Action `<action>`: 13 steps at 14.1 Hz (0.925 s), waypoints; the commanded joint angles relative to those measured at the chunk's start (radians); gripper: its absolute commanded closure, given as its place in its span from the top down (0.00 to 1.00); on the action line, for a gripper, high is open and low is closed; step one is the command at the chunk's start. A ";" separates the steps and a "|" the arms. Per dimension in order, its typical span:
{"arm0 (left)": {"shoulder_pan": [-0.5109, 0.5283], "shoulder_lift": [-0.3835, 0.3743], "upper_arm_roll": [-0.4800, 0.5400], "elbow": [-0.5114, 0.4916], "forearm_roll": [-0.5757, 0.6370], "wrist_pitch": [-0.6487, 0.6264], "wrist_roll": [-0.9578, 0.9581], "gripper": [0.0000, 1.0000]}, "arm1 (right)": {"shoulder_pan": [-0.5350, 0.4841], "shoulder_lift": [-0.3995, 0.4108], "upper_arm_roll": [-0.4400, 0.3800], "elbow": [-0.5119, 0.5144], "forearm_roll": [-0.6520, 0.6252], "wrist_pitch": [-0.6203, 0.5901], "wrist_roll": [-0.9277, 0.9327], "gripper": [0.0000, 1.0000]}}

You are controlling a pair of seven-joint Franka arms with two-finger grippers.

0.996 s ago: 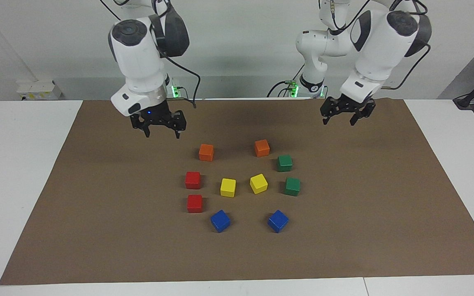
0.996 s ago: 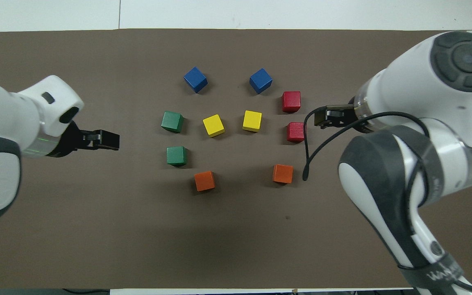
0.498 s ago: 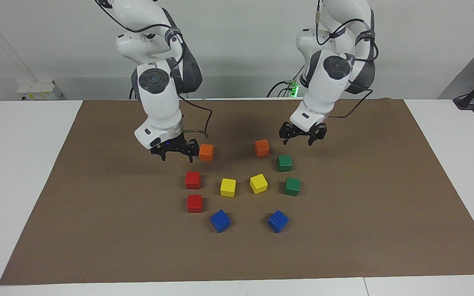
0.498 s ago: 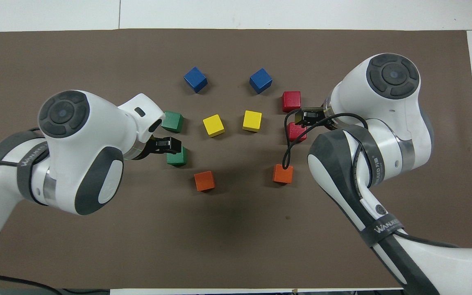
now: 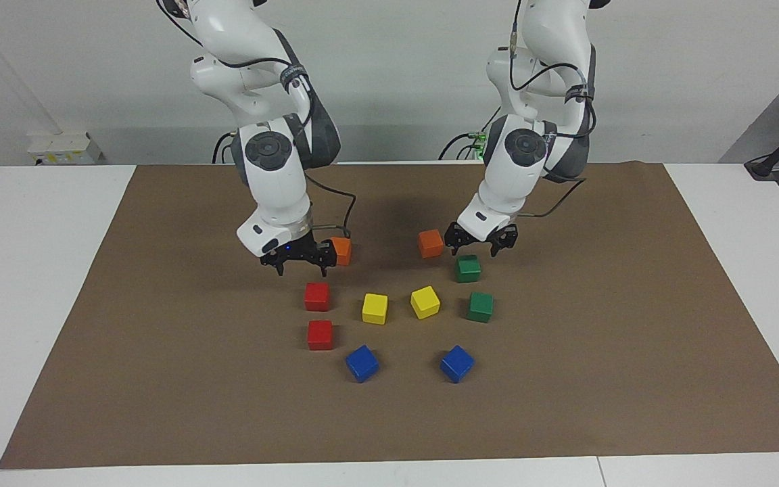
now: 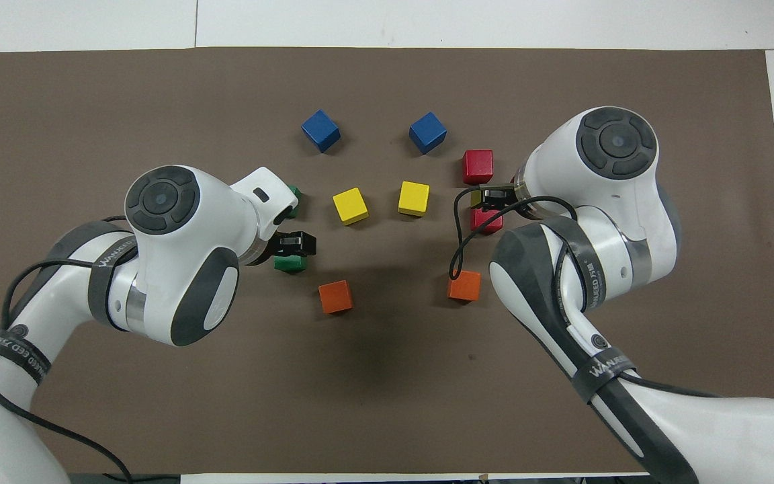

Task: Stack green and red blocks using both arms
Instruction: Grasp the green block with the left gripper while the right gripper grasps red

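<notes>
Two white Franka arms bend low over a brown mat (image 5: pixel 159 379) strewn with coloured cubes. The left gripper (image 5: pixel 481 241) hangs with its fingers spread just above the green block nearer the robots (image 5: pixel 468 268), which sits on the mat below the fingertips, not yet between them. The second green block (image 5: pixel 480 306) lies just farther from the robots, untouched. At the right arm's end of the cluster, the right gripper (image 5: pixel 301 260) hovers with its fingers parted above the nearer red block (image 5: pixel 316 296); that cube too rests on the mat beneath the tips, clear of them. The other red block (image 5: pixel 320 335) sits just farther out. Two yellow cubes (image 5: pixel 374 308) lie between the red and green pairs, two orange cubes (image 5: pixel 430 243) nearer the robots, two blue cubes (image 5: pixel 362 363) farthest out.
</notes>
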 commanded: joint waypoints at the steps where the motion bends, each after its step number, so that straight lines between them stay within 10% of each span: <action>1: -0.029 0.042 0.020 -0.011 -0.012 0.051 -0.029 1.00 | 0.001 0.021 0.001 -0.013 0.009 0.032 0.016 1.00; 13: -0.043 0.079 0.017 -0.057 -0.012 0.142 -0.092 0.94 | 0.022 0.151 0.001 0.033 0.051 0.124 0.019 1.00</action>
